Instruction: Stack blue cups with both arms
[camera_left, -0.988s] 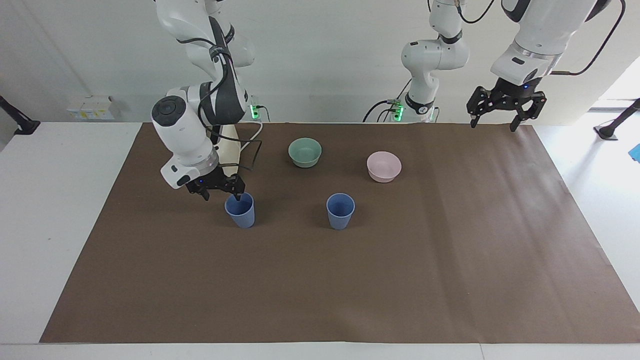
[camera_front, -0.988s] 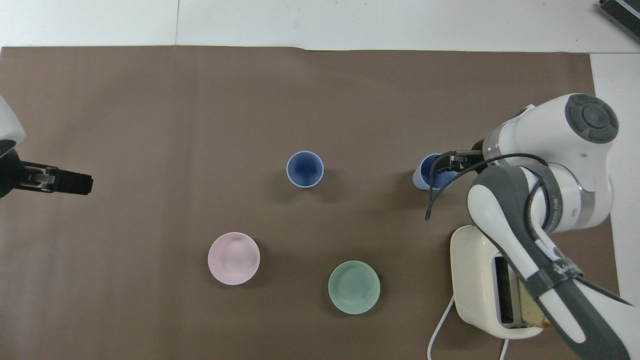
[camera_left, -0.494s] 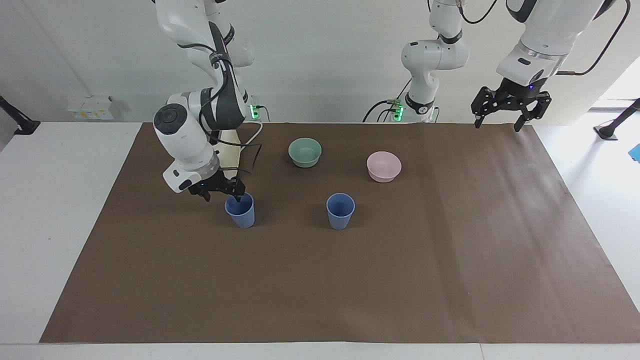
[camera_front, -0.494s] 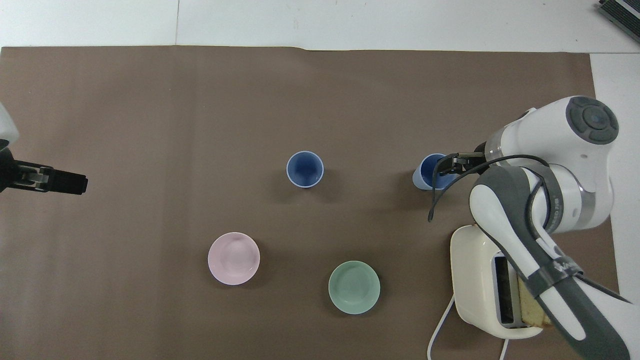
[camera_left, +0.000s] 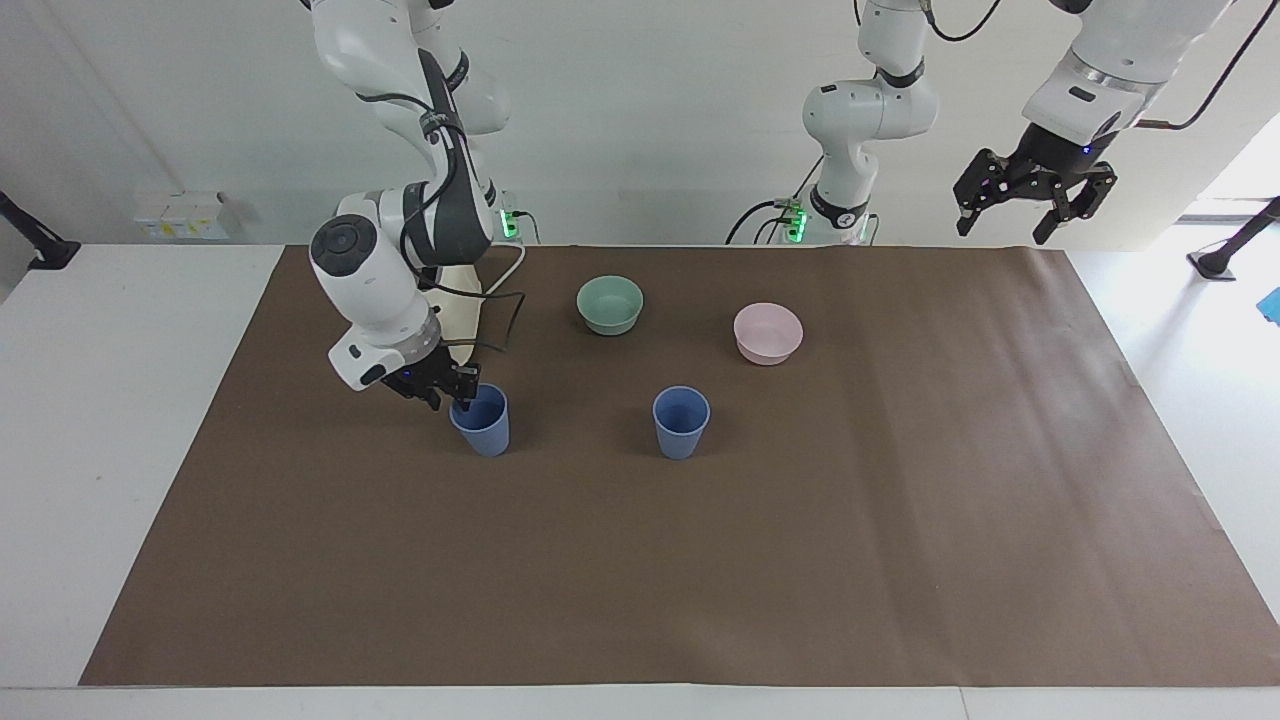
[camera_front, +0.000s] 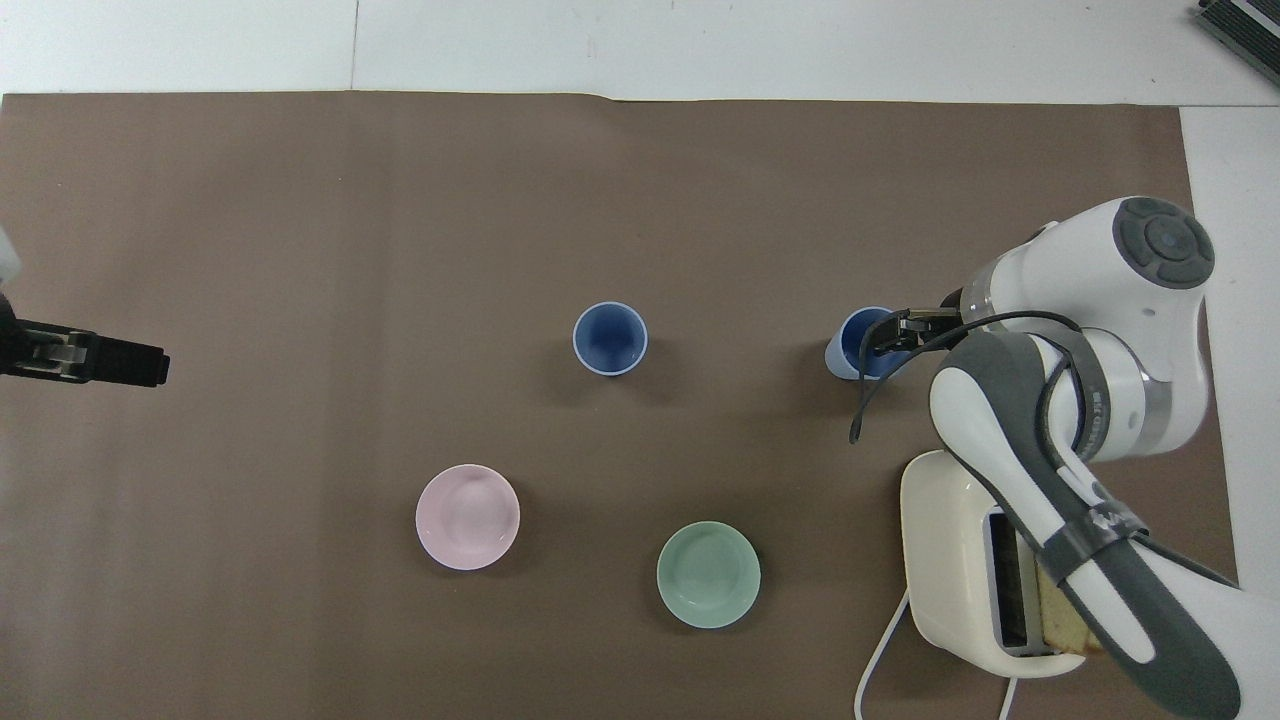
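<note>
The right gripper (camera_left: 456, 392) is closing on the rim of one blue cup (camera_left: 481, 421), one finger seemingly inside it. The other blue cup (camera_left: 681, 422) stands apart beside it, toward the left arm's end. The left gripper (camera_left: 1035, 205) waits open, high up.

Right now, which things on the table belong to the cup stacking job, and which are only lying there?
For the job: blue cup at the right gripper; second blue cup beside it; left gripper, waiting raised.
Just lying about: green bowl; pink bowl; toaster.
</note>
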